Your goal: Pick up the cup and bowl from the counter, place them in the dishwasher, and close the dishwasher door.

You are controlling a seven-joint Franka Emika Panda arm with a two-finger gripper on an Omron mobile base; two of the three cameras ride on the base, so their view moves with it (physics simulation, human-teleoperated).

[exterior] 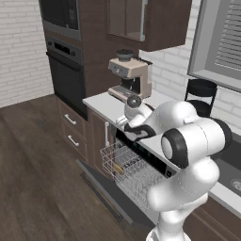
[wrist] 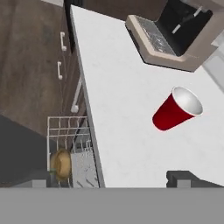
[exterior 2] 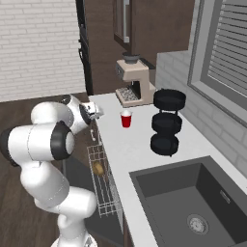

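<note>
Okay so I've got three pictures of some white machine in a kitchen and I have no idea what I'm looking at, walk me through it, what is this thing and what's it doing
It is a white robot arm on a driving base, in a rendered kitchen. Two pictures come from cameras on the base, behind the arm to its left and right. The third looks along its gripper, whose dark finger tips rise at the bottom; nothing is between them.

On the pale counter stand a red cup, upright, a coffee machine and a black three-tier stand, beside a dark sink.

Below the counter, the dishwasher door is folded down and the white wire rack pulled out. The tan bowl already lies in it. The cup is still to go.
</note>
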